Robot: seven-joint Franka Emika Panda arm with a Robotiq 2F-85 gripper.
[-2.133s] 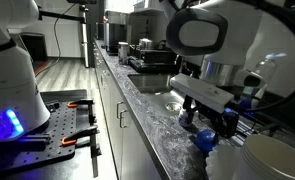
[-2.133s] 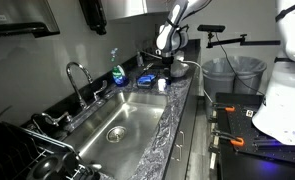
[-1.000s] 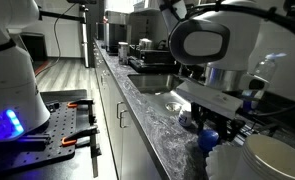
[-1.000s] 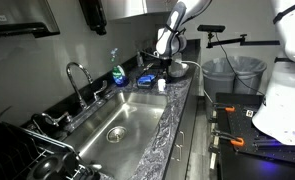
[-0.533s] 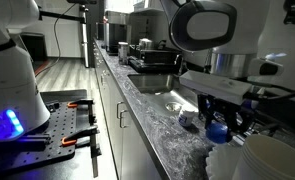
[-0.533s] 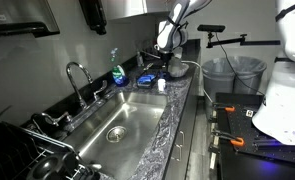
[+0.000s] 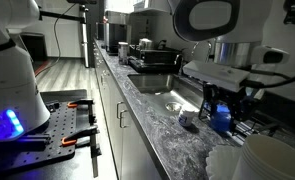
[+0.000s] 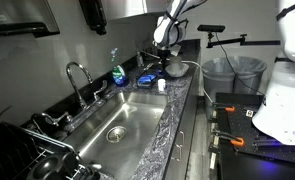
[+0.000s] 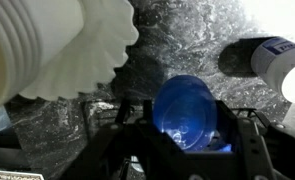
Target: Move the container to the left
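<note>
The robot's black gripper (image 9: 191, 138) has its jaws closed in on a small round blue plastic container (image 9: 192, 108), one dark jaw pressed against each side, so it looks like a firm hold. In an exterior view the gripper (image 7: 223, 108) hangs over the speckled grey stone surface (image 7: 155, 128) with the blue container (image 7: 223, 120) tucked low between the jaws, near the back edge. I cannot tell if its bottom touches the surface or floats just above it. In the wrist view a big white tub with wavy ribbed sides (image 9: 47, 45) sits near the container on one side, and a white bottle with a blue label (image 9: 279, 62) lies on the other side (both are close, but not touching it). So the grab looks done, and the carry to the left is the step in hand. Next, I think the arm needs to keep its squeeze, move the container sideways to the robot's left without bumping the tub or the bottle, set it down flat, and only then open the jaws.
</note>
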